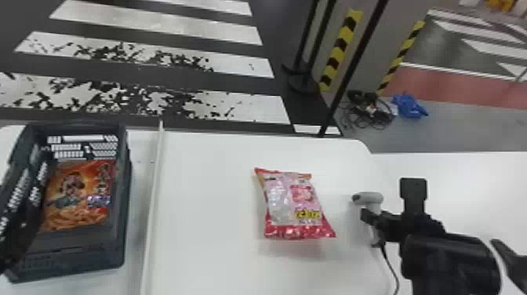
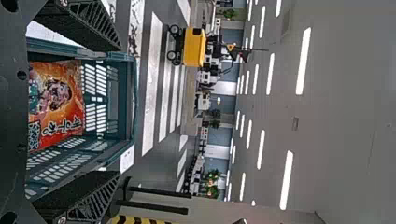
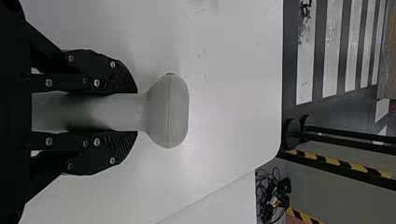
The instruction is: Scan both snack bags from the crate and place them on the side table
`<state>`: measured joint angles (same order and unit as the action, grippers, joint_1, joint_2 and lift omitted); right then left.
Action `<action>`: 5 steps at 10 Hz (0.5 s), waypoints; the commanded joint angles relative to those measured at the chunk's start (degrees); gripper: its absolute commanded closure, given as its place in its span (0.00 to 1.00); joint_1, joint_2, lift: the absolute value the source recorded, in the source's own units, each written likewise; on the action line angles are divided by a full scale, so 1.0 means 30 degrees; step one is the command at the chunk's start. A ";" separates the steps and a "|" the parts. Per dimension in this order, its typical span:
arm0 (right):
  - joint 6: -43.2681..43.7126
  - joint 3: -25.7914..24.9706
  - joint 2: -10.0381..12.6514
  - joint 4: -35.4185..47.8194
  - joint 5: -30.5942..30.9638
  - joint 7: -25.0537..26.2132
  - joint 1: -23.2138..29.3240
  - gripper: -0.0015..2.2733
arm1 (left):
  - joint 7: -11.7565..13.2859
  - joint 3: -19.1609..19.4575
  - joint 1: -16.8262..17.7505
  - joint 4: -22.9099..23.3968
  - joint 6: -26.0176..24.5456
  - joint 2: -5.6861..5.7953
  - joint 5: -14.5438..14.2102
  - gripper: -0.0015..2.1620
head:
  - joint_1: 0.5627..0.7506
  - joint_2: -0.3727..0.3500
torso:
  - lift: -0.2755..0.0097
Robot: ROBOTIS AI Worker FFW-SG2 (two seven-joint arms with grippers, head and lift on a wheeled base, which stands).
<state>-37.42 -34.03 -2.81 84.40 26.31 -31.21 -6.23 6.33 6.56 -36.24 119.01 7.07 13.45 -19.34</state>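
Note:
At the left edge of the head view is the dark crate [image 1: 125, 196]. The orange snack bag [image 1: 80, 196] lies inside that crate. In the left wrist view, the left gripper [image 2: 79, 112] is open, with the orange bag [image 2: 60, 98] and crate [image 2: 123, 95] visible between its fingers. A pink and red snack bag [image 1: 292, 204] lies face up on the white table. To its right, my right gripper [image 1: 370, 223] holds the grey scanner [image 1: 372, 197]. The right wrist view has the right gripper [image 3: 133, 112] shut around the handle of the scanner [image 3: 170, 112].
A raised white strip [image 1: 155, 188] runs along the white table [image 1: 211, 235] between crate and pink bag. The scanner's black cable [image 1: 388, 261] hangs toward the front. Another white surface [image 1: 470, 188] adjoins at right; dark posts stand behind the table.

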 commanded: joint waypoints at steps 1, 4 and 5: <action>0.0006 0.0004 0.0000 -0.0095 0.0137 0.0031 -0.0002 0.89 | 0.0000 0.0009 -0.0021 0.0026 0.0000 0.0000 0.0002 0.02 | 0.70 0.14 | 0.62; 0.0241 -0.0025 0.0029 -0.0066 0.0137 0.0031 0.0027 0.40 | 0.0029 0.0009 -0.0021 0.0055 0.0000 0.0000 0.0002 0.02 | 0.70 0.13 | 0.62; 0.0241 -0.0025 0.0029 -0.0007 0.0137 0.0061 0.0056 0.25 | 0.0029 0.0038 -0.0050 0.0084 0.0000 0.0000 0.0002 0.02 | 0.70 0.13 | 0.62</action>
<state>-36.70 -34.10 -2.73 84.29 26.73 -31.06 -6.09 6.41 6.64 -36.36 119.26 7.07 13.45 -19.34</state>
